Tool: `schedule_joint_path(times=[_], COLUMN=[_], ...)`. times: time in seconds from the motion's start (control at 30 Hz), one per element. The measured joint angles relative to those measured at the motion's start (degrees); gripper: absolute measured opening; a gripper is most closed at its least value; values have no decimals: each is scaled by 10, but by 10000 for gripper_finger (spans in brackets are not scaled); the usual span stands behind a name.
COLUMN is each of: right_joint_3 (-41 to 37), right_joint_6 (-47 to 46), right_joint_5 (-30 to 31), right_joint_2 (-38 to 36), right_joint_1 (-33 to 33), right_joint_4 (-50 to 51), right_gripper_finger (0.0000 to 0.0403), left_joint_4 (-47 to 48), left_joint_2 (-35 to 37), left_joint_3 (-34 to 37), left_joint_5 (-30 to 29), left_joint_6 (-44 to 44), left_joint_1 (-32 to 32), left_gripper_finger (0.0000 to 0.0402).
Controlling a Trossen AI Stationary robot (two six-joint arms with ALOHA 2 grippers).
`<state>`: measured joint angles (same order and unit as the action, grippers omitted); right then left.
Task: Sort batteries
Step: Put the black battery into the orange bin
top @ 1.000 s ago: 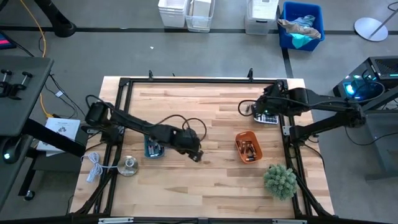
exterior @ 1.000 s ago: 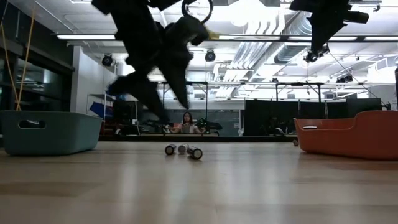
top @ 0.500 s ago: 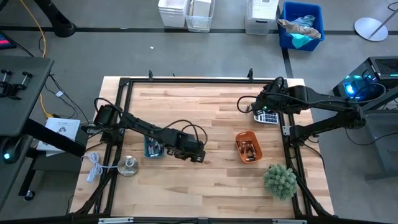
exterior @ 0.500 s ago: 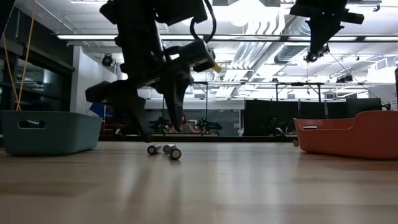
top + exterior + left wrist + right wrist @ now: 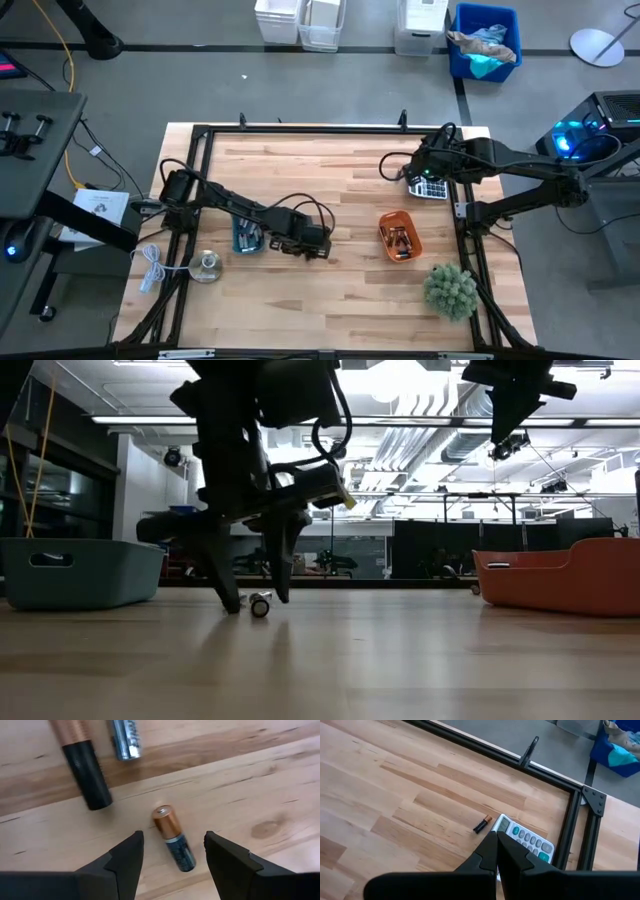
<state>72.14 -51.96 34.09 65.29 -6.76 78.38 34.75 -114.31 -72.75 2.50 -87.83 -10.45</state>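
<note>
1. While the left gripper (image 5: 171,851) has dropped from well above the table a second ago to table level now, its fingers stand spread on either side of a small copper-topped battery (image 5: 173,838), not touching it.
2. That battery lies flat on the wooden table (image 5: 350,180), between the blue tray (image 5: 246,238) and the orange tray (image 5: 399,237), with two larger batteries (image 5: 85,765) just beyond it.
3. In the low view the loose cells have slid leftward across the frame, and the fingers now straddle one cell (image 5: 260,605).
4. I judge the pick is set up; closing the fingers should come next.
5. Near the calculator (image 5: 525,838), the right gripper (image 5: 497,851) hangs high with fingers pressed together; another battery (image 5: 482,824) lies beside it.
</note>
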Motion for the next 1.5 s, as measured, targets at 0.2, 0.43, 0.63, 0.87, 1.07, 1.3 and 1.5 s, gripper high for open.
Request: schedule_joint_path(times=[0.2,0.43,0.63,0.87,1.07,1.3,1.5], right_joint_3=[0,0,0,0,0,0,0], right_joint_6=[11,15,25,25,8,-14,-21], right_joint_5=[0,0,0,-26,-50,-35,-26], right_joint_2=[0,0,0,0,0,0,0], right_joint_1=[0,0,0,0,-3,-4,-4], right_joint_4=[-3,-3,-4,-53,-124,-179,-182], right_gripper_finger=[0,0,0,0,0,0,0], left_joint_4=[13,8,-35,-262,-284,-394,-367], left_joint_2=[-20,-14,29,-6,-116,-201,-213], left_joint_3=[-1,0,-44,-113,-224,-321,-330], left_joint_5=[23,24,-27,-19,35,56,74], left_joint_6=[42,76,203,448,553,590,609], left_joint_1=[4,4,33,92,122,121,124], left_gripper_finger=[161,26,25,25,25,33,135])
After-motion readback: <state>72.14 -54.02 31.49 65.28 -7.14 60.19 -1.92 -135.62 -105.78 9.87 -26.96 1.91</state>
